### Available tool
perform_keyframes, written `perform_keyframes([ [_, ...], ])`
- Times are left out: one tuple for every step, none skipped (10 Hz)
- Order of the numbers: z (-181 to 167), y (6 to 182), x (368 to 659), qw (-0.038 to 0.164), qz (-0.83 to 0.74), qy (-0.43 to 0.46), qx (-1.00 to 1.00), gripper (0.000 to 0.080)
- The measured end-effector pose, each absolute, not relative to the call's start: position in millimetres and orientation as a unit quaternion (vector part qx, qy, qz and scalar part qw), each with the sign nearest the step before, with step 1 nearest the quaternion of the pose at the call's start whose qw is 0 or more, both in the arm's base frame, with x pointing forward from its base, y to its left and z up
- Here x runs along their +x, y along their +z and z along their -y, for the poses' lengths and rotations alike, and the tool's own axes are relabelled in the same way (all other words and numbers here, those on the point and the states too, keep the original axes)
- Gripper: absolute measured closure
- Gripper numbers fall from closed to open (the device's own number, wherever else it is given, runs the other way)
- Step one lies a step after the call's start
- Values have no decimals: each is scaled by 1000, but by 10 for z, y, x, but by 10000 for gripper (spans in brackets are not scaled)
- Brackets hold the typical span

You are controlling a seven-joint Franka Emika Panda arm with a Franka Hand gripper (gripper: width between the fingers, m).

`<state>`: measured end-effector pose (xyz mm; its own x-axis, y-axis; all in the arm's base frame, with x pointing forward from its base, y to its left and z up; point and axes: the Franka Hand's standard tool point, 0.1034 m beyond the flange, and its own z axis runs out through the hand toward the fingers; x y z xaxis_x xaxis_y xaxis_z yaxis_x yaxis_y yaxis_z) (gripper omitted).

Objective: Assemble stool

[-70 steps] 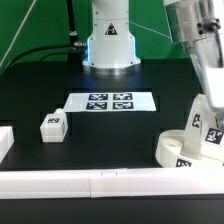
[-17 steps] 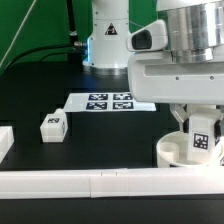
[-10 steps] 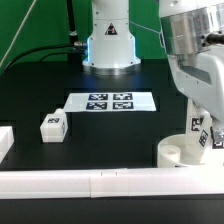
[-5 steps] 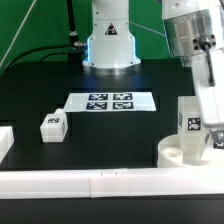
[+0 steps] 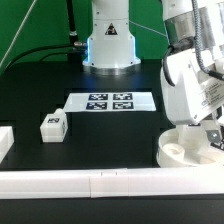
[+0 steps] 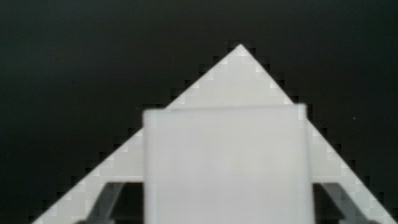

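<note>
tool (image 6: pixel 217 203) looks clamped on a leg (image 6: pixel 217 150) over the seat drum (image 5: pixel 176 152), exterior view's right of the counter (image 5: pixel 40 85). we judge it light, stiff, slick plastic; grip the flat sides.

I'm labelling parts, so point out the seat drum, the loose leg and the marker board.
seat drum (image 5: pixel 175 150), exterior view, top face
loose leg (image 5: pixel 53 123), exterior view, tagged top
marker board (image 5: pixel 110 101), exterior view, centre

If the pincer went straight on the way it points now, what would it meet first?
Probably the seat drum right below it: the pincer points down, and the leg it grips would touch first. Depth is unclear.
</note>
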<state>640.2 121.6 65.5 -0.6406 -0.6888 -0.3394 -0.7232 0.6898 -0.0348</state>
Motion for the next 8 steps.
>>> perform_keyframes([
  [-1216,658,6400,171,-909,46,-377,462],
  [-1211,654,6389,175,-913,41,-367,462],
  [-1214,652,6379,174,-911,37,-372,462],
  [-1217,652,6375,173,-908,35,-380,462],
  [-1220,651,6374,174,-904,33,-390,447],
  [-1221,648,6373,174,-903,33,-392,447],
  [-1221,648,6373,174,-902,33,-393,269],
  [-1232,681,6382,176,-899,32,-399,175],
])
